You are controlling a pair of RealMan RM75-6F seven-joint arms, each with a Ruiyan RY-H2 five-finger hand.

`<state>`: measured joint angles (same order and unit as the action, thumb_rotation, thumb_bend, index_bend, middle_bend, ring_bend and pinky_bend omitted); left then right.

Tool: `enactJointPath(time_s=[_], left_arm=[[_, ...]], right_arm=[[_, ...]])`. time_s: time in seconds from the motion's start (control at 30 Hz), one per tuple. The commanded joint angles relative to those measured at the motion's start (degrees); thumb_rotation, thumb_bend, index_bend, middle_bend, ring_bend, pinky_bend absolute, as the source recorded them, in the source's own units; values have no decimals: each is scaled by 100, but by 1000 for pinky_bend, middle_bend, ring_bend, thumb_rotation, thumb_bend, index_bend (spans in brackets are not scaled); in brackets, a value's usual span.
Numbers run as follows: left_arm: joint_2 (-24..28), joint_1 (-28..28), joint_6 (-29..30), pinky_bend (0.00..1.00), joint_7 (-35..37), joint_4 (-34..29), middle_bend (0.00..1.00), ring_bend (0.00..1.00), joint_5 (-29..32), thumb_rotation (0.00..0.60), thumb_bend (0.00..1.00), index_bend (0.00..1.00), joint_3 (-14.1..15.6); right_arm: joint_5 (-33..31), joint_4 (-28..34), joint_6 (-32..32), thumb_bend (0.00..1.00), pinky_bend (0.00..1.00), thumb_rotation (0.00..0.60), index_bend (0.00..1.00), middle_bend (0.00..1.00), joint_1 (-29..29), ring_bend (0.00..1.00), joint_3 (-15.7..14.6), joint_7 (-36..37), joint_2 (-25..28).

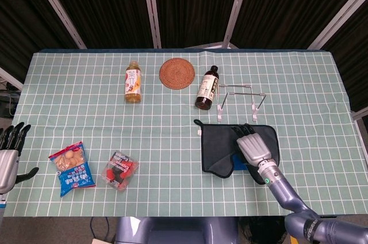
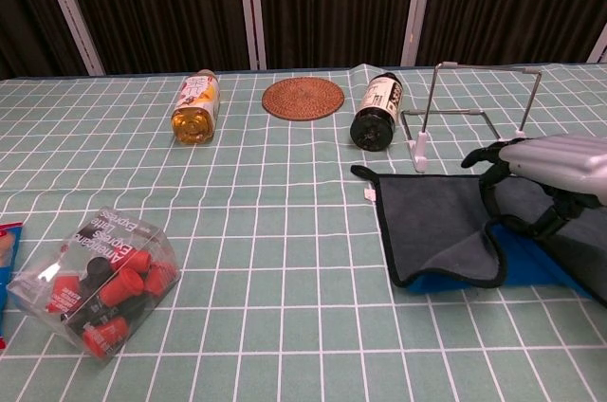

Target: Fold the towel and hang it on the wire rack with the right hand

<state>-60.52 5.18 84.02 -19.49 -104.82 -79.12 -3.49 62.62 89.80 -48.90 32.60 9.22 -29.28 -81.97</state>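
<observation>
Head and chest views of one moment in the folding step. The right hand (image 1: 253, 147) holds the near edge of the towel (image 1: 221, 146), its fingers (image 2: 486, 156) curled over the cloth with the thumb beneath, and carries that edge toward the far edge; the fold is judged to be about half made. The lifted flap shows the towel's blue underside in the chest view, while the far edge lies flat on the surface (image 1: 172, 111), just in front of the wire rack (image 1: 241, 102). The rack stands upright on its two white feet immediately behind the towel, a placement that would keep the later hanging move short. The rack's bar carries nothing yet.

The left hand (image 1: 8, 157) rests at the left margin of the surface, well apart from the work, fingers apart and holding nothing; the task assigns the handling to the right hand alone.

Counts: one towel; one wire rack; two bottles, namely a yellow drink bottle (image 1: 133, 82) and a dark bottle (image 1: 207, 87), both lying on their sides, the dark one just beside the rack; one round woven coaster (image 1: 177, 73) between them; one blue snack bag (image 1: 72, 168); one clear packet of red items (image 1: 119, 170). None of these bystanders touches the towel.
</observation>
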Motion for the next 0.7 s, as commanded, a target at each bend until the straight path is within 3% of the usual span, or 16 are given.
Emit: enactJointPath(time_s=[0.03,0.7], left_arm=[[-16,34,-62,0,-6,43,0,0,103,600,0,0,-35],[-107,192,-296,0,-111,181,0,0,461,600,0,0,-109]], right_arm=[[-576,-237,173,455,0,600,611,66,409,0,203,-381,-234],[-982,-1277,197,454,0,600,614,69,953,0,103,-343,-673]])
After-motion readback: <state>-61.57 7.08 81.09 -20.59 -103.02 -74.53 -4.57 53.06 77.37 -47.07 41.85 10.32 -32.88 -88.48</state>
